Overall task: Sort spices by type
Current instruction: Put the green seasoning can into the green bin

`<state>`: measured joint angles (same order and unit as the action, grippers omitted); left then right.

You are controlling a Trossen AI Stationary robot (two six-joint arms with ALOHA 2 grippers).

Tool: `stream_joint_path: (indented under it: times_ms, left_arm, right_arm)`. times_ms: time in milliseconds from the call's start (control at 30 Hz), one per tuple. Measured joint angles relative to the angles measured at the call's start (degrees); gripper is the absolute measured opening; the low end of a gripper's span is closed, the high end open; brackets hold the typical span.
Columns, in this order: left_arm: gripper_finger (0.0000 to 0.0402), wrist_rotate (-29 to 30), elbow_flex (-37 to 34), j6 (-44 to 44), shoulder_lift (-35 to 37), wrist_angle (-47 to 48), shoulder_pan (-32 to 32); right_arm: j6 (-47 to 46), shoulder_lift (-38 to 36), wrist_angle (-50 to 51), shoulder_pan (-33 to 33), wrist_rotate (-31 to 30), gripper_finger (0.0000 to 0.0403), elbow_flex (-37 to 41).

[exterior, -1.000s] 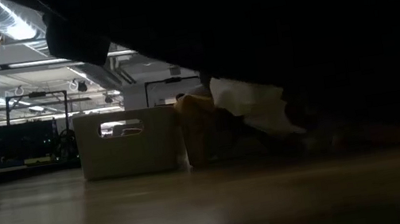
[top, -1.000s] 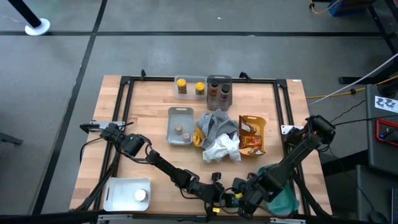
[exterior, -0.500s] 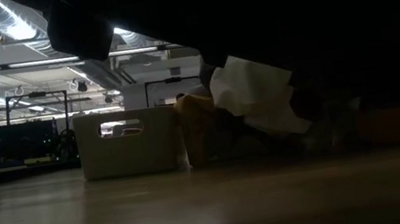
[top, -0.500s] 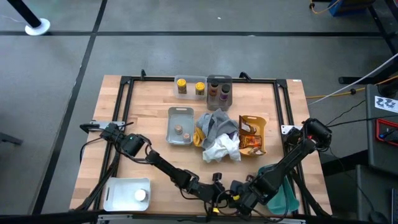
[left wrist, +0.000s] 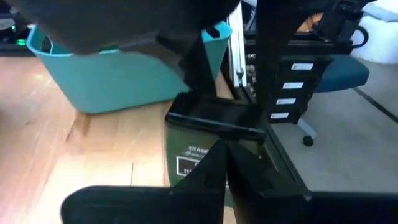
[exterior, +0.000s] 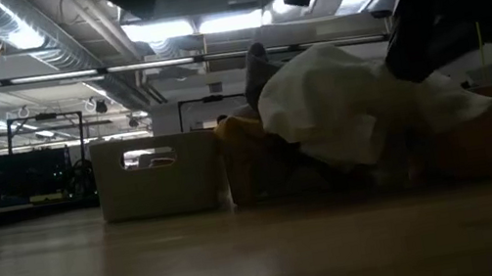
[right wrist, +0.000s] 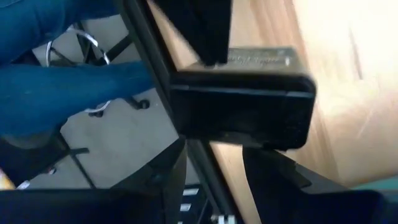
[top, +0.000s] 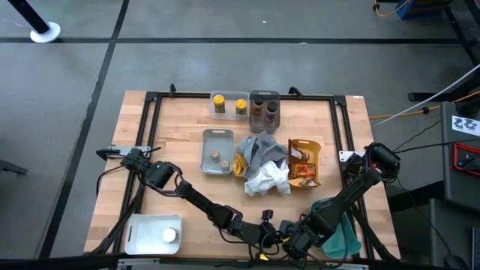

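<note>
A dark green tin (left wrist: 199,149) with a black lid (right wrist: 242,109) sits between my two grippers at the table's near edge. My left gripper (top: 268,231) reaches it level from the left, and its fingers (left wrist: 227,152) look shut in front of the tin's labelled wall. My right gripper (top: 289,240) comes down over the lid. Yellow jars (top: 229,106) and dark jars (top: 264,109) stand in trays at the far side. Tiny pots (top: 217,157) sit in a grey tray, and brown packets (top: 304,163) lie in a yellow tray. My left gripper has its shut fingertips at the tin's labelled side wall (left wrist: 193,163), coming level from the table's left. I cannot tell whether they touch it. My right gripper is part open over the tin's lid end, with the tin not between its fingers. Both fingers stand apart by the lid's edge (left wrist: 183,112).
A teal tray (top: 345,234) stands right behind the tin (left wrist: 118,81). Grey and white cloths (top: 262,169) are heaped mid-table and fill the low view (exterior: 341,113). A white tray (top: 142,238) with one pot is at the near left. The black table frame (top: 150,135) runs close by.
The right arm's upper part has drawn in toward the near edge, and the left gripper has edged right toward the tin. In the low view the dark arm that covered the upper right has lifted away, uncovering the cloth heap.
</note>
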<state>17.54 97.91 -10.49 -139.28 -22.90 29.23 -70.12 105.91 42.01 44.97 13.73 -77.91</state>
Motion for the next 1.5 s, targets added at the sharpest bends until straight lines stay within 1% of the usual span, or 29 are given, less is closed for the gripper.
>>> stream_joint_path:
  times_ms: [233,500,600,700,800,900,1033,1133,1300,1500]
  left_arm:
    - [0.0003,0.0,0.0,-1.1,0.0,2.1,0.0]
    - [0.0003,0.0,-0.1,-1.0,0.3,5.1,0.0]
    - [0.0003,0.0,-0.1,-0.9,1.3,7.2,0.0]
    - [0.0003,0.1,-0.1,0.0,3.2,10.8,0.0]
    - [0.0003,0.3,-0.1,2.2,5.0,15.4,0.0]
    - [0.0003,0.7,-0.1,4.3,6.9,20.0,0.0]
    - [0.0003,2.1,-0.1,6.2,9.3,25.1,0.0]
    - [0.0003,2.2,-0.1,6.9,11.3,29.8,0.0]
    - [0.0003,2.8,-0.1,8.0,13.7,34.9,0.4]
    - [0.0003,3.3,-0.1,9.4,14.8,39.0,0.9]
  right_arm:
    - [0.1,0.0,0.0,0.0,8.9,0.0156,0.0]
    - [1.4,-0.2,0.3,0.0,13.9,0.0156,-0.3]
    - [0.5,-0.6,0.6,0.1,13.8,0.0156,-1.8]
    - [-4.2,-0.7,1.3,0.1,10.3,0.0156,-3.3]
    - [-11.4,-0.7,1.2,0.1,6.7,0.0156,-4.2]
    - [-19.6,-0.7,1.5,0.1,4.5,0.0156,-4.3]
    - [-28.9,-0.7,1.4,0.1,2.5,0.0156,-4.3]
    - [-34.0,-0.7,1.0,0.1,2.2,0.0156,-4.3]
    - [-37.6,-0.7,0.1,0.1,2.3,0.0156,-4.3]
    - [-37.6,-0.7,-4.4,0.0,2.3,0.0156,-4.3]
